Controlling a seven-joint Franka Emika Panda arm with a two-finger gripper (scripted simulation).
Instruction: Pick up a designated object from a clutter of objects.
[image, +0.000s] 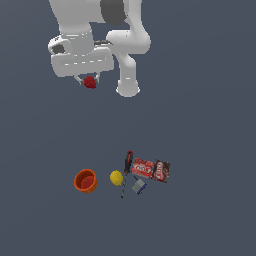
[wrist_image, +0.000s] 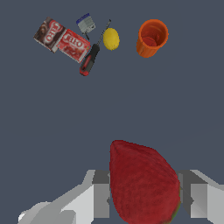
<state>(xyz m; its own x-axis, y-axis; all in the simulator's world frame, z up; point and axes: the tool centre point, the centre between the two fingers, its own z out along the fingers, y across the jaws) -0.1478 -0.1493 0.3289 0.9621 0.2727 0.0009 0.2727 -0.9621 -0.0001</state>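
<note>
Strawberry (wrist_image: 142, 183), small and red, sits clamped between the two jaws of the gripper (image: 89, 80), held high in the air above the dark floor (image: 200, 125). Well apart from it, down on the floor, lie an orange cup (image: 85, 180), a yellow ball (image: 116, 177), a screwdriver (image: 127, 168), a red and a brown flat box (image: 151, 170) and a small grey-blue block (image: 139, 186).

My exterior view looks down from afar; my wrist view looks down too, sharing the round orange cup (image: 85, 180) (wrist_image: 152, 37).
</note>
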